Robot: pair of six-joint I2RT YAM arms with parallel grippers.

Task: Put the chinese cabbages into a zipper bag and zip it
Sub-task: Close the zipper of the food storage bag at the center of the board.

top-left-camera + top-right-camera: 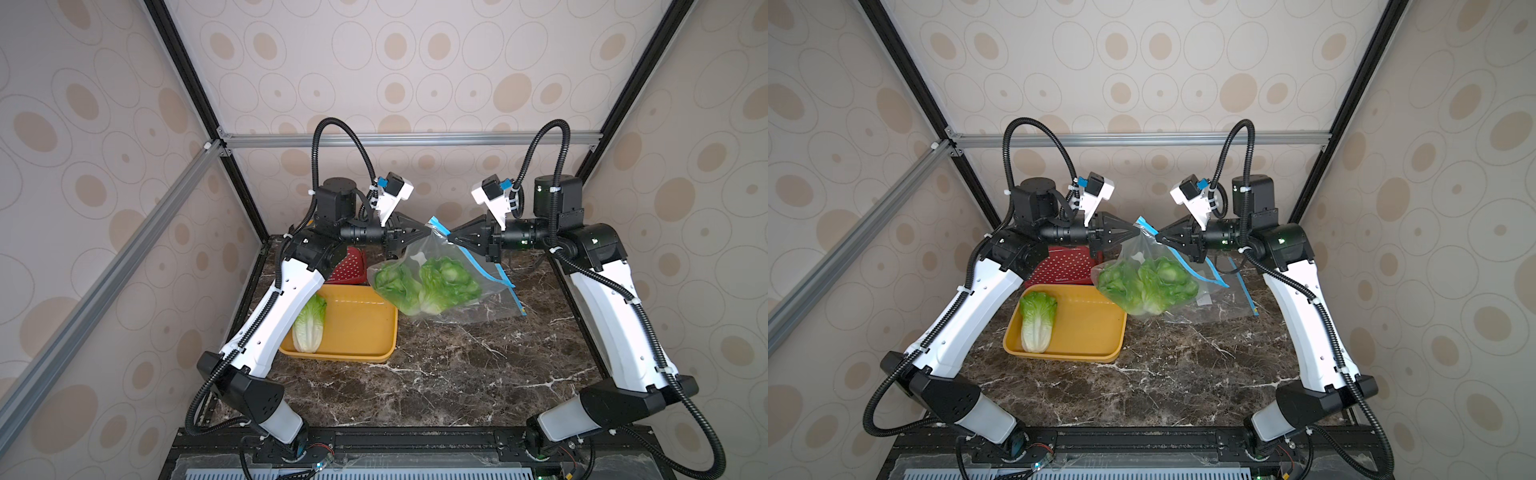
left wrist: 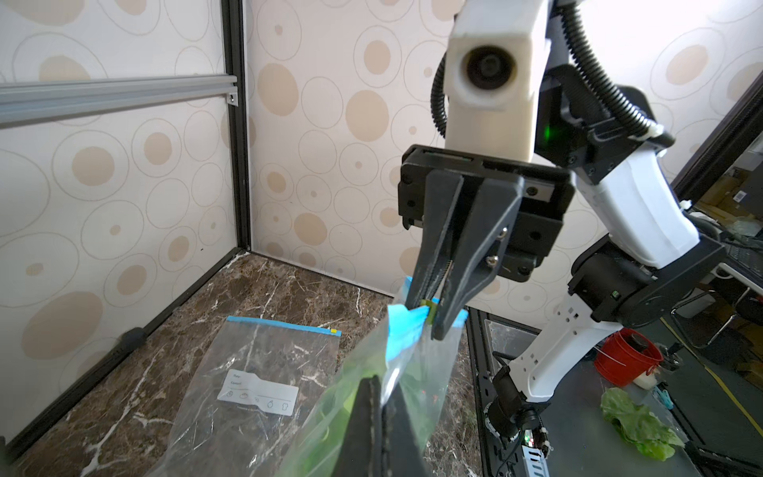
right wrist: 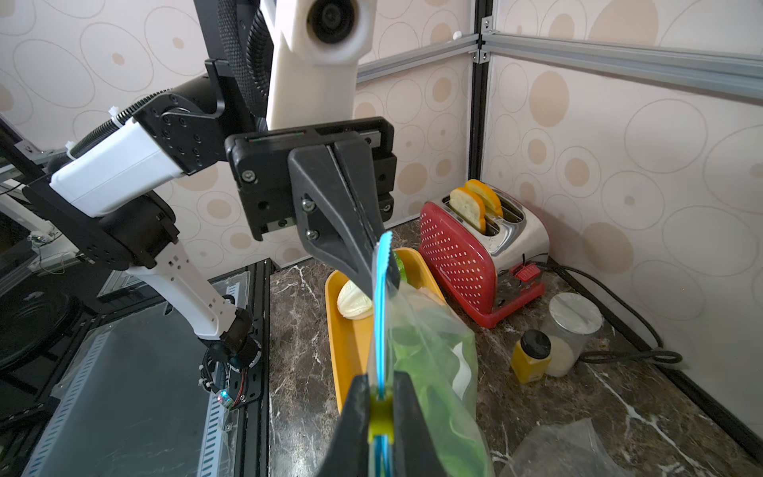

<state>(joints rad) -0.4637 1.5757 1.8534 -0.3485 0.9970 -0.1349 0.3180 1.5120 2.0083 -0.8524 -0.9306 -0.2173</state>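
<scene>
Green, white-based chinese cabbages (image 1: 308, 328); clear zipper bag (image 1: 415, 254), blue strip (image 3: 380, 314), yellow-green slider (image 3: 379, 417); yellow tray (image 1: 357, 328); red white-dotted toaster (image 3: 458, 264); brown white-veined marble desk (image 1: 436, 382).

Two chinese cabbages (image 1: 428, 286), frilly green leaves bunched together, sit inside the clear zipper bag (image 1: 415, 253); it hangs from its blue zip strip (image 1: 439, 227); the third cabbage (image 1: 308, 328) lies flat in the yellow tray (image 1: 361, 332).
</scene>
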